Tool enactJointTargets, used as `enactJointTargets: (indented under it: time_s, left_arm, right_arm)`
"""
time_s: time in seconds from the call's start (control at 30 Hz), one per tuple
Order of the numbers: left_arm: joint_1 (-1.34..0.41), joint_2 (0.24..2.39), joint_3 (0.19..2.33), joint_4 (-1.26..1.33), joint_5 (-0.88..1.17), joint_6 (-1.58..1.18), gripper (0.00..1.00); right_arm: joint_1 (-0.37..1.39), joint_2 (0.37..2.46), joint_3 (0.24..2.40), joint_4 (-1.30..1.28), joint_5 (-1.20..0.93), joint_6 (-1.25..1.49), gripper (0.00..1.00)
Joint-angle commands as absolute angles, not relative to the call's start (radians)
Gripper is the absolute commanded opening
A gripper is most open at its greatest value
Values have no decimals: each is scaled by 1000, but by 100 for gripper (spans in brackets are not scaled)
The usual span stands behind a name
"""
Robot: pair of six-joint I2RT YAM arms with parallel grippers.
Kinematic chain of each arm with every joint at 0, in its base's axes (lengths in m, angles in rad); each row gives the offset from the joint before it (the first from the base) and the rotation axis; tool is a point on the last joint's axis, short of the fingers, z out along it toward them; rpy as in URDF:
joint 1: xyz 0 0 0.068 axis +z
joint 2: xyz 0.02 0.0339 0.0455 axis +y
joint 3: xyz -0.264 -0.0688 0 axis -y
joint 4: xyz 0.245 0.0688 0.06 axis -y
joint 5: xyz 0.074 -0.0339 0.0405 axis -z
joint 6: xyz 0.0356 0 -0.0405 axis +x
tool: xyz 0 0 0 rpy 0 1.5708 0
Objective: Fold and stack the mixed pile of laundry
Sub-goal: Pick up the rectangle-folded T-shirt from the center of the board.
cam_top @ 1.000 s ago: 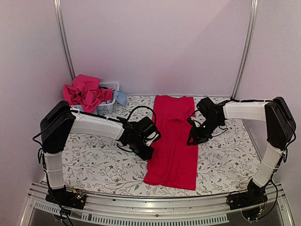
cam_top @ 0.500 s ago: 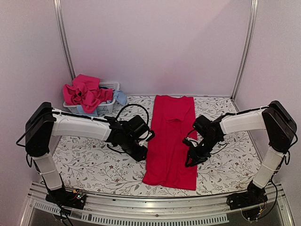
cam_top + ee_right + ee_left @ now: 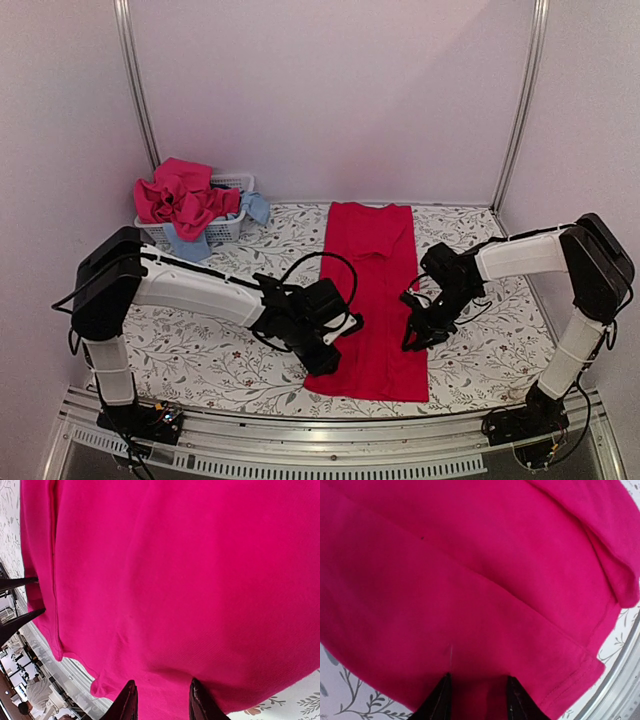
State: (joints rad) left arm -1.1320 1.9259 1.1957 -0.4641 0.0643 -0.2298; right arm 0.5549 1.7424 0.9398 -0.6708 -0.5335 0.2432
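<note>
While the red garment (image 3: 372,290) lay flat and lengthwise on the floral tabletop (image 3: 200,340), the left jaws stood narrowly parted over its near left edge, gripping nothing. The right jaws, likewise a little apart, sat at its right edge, with cloth showing between them but not pinched. Other pink and blue laundry (image 3: 182,197) was heaped in the basket (image 3: 230,232) at far left.

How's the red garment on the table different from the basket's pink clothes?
The red garment lies flat on the table; the pink clothes sit crumpled in the basket. The left end effector and right end effector are at the red garment's edges; the pink clothes have none near. Both are bright fabric.
</note>
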Motion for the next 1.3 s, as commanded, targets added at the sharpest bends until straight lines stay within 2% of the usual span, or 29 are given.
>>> enactJointTargets:
  time_s: [0.0,0.23,0.43,0.67,0.77,0.97,1.1,1.27]
  left_arm:
    - [-1198,1953,1203,-529,111,-188,36]
    - [-1194,1811,1139,-567,171,-168,38]
    - [-1014,1818,1339,-498,206,-156,41]
    - [-823,2098,1727,-529,-64,-234,41]
    - [-771,2222,1856,-528,-119,-261,41]
    - [-703,2436,2083,-513,-104,-285,41]
    - [-700,2569,2241,-568,-117,-271,40]
    - [-672,2627,2263,-629,-139,-295,39]
  right_arm:
    - [542,1749,935,-745,-434,222,36]
    - [542,1672,1025,-804,-495,164,38]
    - [514,1700,1250,-811,-419,135,44]
    - [399,1898,1523,-753,-300,212,44]
    - [368,2006,1631,-729,-274,238,44]
    - [356,2182,1790,-683,-234,232,45]
    - [357,2279,1818,-645,-255,232,45]
    - [357,2381,1862,-630,-243,226,44]
